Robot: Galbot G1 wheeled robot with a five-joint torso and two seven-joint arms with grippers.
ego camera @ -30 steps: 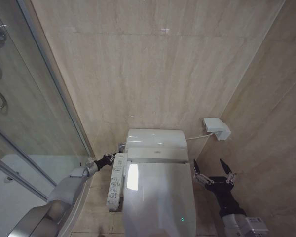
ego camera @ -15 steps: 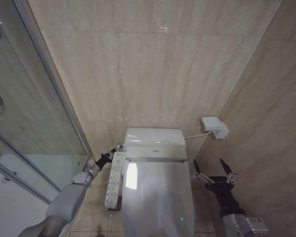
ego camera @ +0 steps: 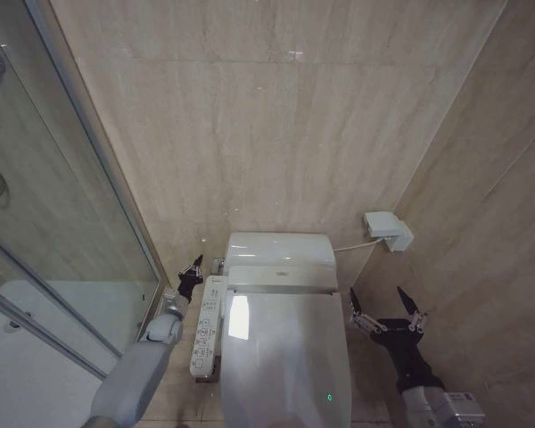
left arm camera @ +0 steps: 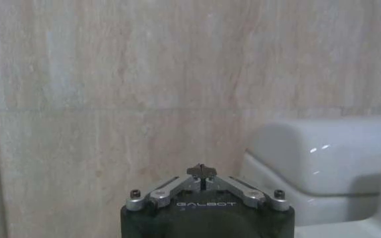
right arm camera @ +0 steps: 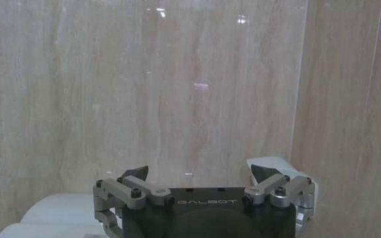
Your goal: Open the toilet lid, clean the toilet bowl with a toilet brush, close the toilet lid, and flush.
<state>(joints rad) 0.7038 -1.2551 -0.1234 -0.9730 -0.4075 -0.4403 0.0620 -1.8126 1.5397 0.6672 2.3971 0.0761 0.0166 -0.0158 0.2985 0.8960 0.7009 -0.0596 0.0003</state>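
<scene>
- Over the last second we see the left tool (ego camera: pixel 193 272) lift away from the upper end of the side control panel (ego camera: pixel 208 325) and keep moving a little higher, beside the tank (ego camera: pixel 281 250) at the toilet's back left corner; its fingers are pressed together, holding nothing.
- The toilet lid (ego camera: pixel 285 357) lies shut over the bowl, so we judge that the flush press is either just made or about to be retried.
- The right tool (ego camera: pixel 383 308) hangs spread open and empty, unmoved, by the lid's right edge.
- We read "GALBOT" on the left tool's body in its wrist view, and again on the right tool's; the panel's button markings are too small to read.
</scene>
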